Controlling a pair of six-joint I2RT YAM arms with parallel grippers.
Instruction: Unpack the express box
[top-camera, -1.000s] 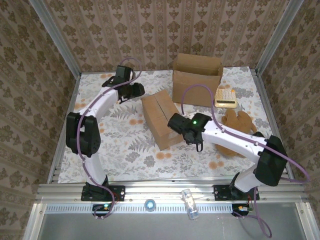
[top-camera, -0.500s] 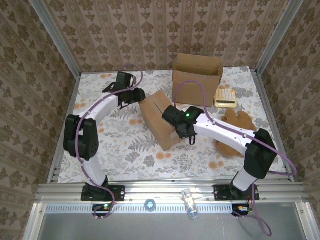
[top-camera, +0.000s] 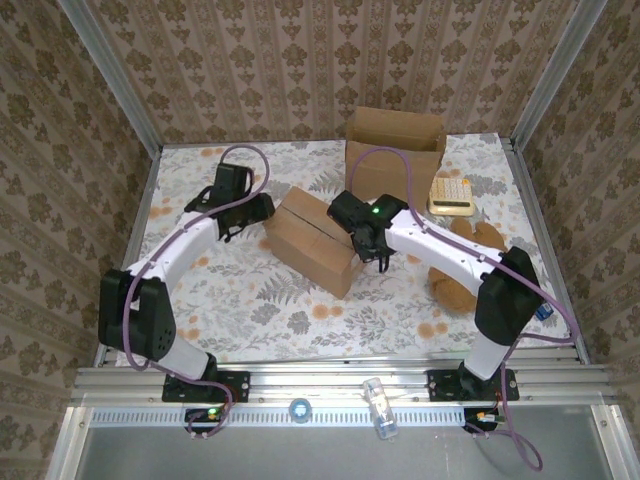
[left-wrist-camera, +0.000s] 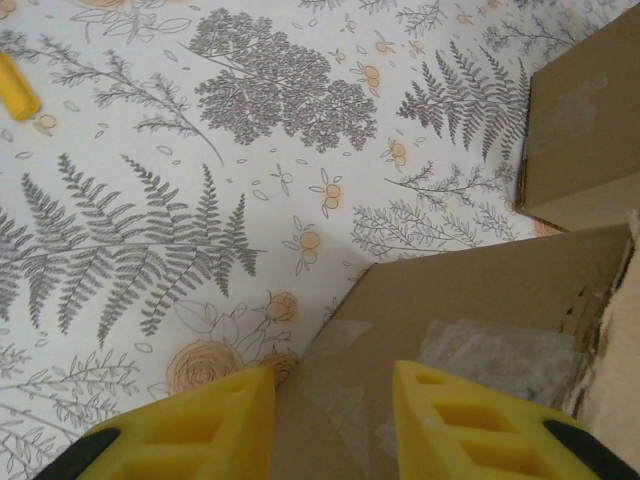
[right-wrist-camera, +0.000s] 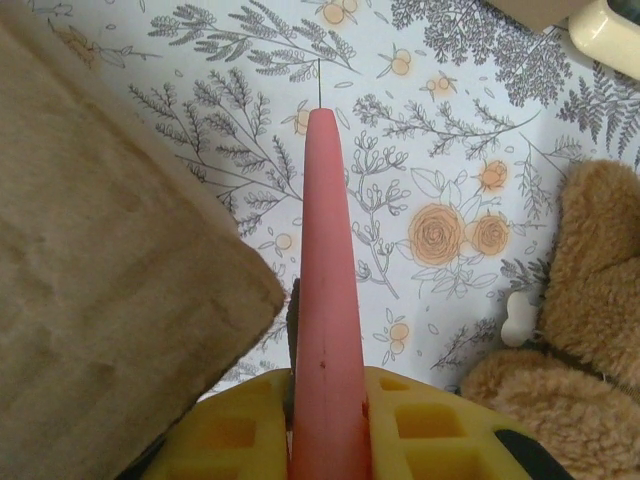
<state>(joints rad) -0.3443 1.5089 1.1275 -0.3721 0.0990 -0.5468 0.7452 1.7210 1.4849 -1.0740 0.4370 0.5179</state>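
The express box (top-camera: 310, 240), a closed brown carton with clear tape on it, lies slanted in the middle of the table. My left gripper (top-camera: 262, 207) is at its left corner. In the left wrist view the yellow fingers (left-wrist-camera: 455, 420) stand apart, the left gripper (left-wrist-camera: 330, 420) open over the taped corner of the box (left-wrist-camera: 470, 300). My right gripper (top-camera: 366, 248) is at the box's right end, shut on a long pink tapered tool (right-wrist-camera: 325, 270). The tool points away over the tablecloth, just beside the box's edge (right-wrist-camera: 100, 280).
A second cardboard box (top-camera: 395, 150), open on top, stands at the back. To its right lies a cream keypad device (top-camera: 452, 195). A brown teddy bear (top-camera: 470, 250) lies under my right arm, close to the tool in the right wrist view (right-wrist-camera: 590, 300).
The box has turned, its left end swinging toward the front left. My left gripper came nearer and onto its corner. My right gripper moved up and left along the box, still holding the pink tool.
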